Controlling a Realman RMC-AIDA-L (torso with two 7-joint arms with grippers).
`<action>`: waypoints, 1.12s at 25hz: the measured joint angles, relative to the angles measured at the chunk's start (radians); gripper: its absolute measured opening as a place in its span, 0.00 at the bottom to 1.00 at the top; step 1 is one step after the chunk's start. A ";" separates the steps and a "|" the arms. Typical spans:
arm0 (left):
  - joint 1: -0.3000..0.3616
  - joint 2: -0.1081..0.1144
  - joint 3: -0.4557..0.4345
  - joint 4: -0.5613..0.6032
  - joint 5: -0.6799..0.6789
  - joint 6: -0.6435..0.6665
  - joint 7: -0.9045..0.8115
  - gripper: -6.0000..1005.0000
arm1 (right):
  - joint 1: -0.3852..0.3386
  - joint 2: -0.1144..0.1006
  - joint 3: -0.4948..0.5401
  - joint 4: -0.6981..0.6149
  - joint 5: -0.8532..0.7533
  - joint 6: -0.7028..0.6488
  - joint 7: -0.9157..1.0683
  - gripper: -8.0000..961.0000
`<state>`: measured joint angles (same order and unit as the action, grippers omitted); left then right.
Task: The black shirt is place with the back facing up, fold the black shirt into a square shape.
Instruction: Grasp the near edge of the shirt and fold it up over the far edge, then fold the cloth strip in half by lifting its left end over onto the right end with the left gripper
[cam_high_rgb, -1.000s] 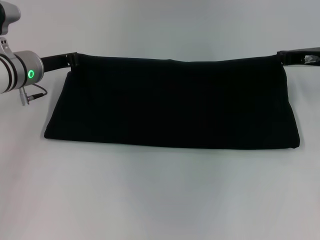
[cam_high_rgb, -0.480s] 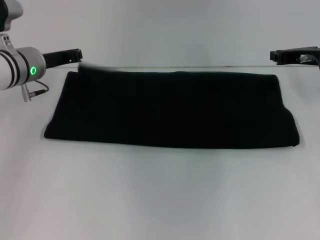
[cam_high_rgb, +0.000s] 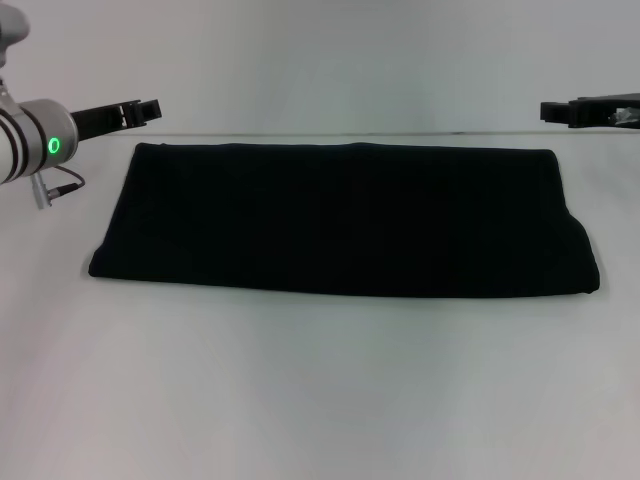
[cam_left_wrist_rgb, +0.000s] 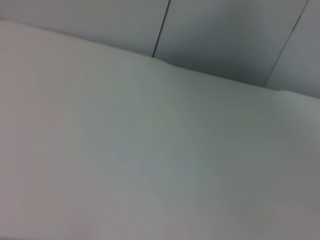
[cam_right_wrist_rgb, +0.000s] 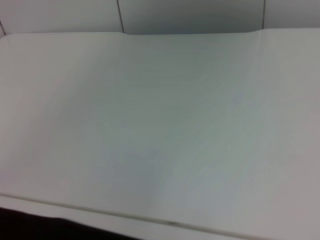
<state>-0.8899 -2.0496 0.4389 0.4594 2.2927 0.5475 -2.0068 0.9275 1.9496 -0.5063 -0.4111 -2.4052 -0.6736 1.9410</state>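
Observation:
The black shirt (cam_high_rgb: 345, 220) lies flat on the white table (cam_high_rgb: 320, 400), folded into a wide, low rectangle with no lettering showing. My left gripper (cam_high_rgb: 155, 108) hovers just beyond the shirt's far left corner, open and holding nothing. My right gripper (cam_high_rgb: 545, 111) hovers just beyond the far right corner, also open and empty. Neither touches the cloth. The right wrist view shows a thin dark strip of the shirt (cam_right_wrist_rgb: 30, 227) at one edge. The left wrist view shows only table and wall.
The white table extends all around the shirt, with a wide bare band (cam_high_rgb: 320, 400) in front of it. A pale panelled wall (cam_left_wrist_rgb: 225, 40) stands behind the table's far edge.
Both grippers let go of the shirt's far edge and drew back outward. The raised far edge dropped, and the shirt now lies flat.

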 joint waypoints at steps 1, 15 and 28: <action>0.012 0.001 0.002 0.010 -0.001 0.025 -0.013 0.48 | -0.005 -0.003 0.003 -0.006 0.000 -0.022 0.007 0.48; 0.245 0.013 0.007 0.284 0.013 0.686 -0.185 0.93 | -0.204 -0.017 0.013 -0.199 0.083 -0.490 0.093 0.63; 0.293 0.007 0.011 0.247 0.088 0.540 -0.215 0.93 | -0.280 -0.028 0.013 -0.195 0.140 -0.549 0.091 0.62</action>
<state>-0.5972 -2.0423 0.4495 0.7064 2.3805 1.0875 -2.2215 0.6471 1.9218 -0.4931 -0.6064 -2.2653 -1.2227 2.0323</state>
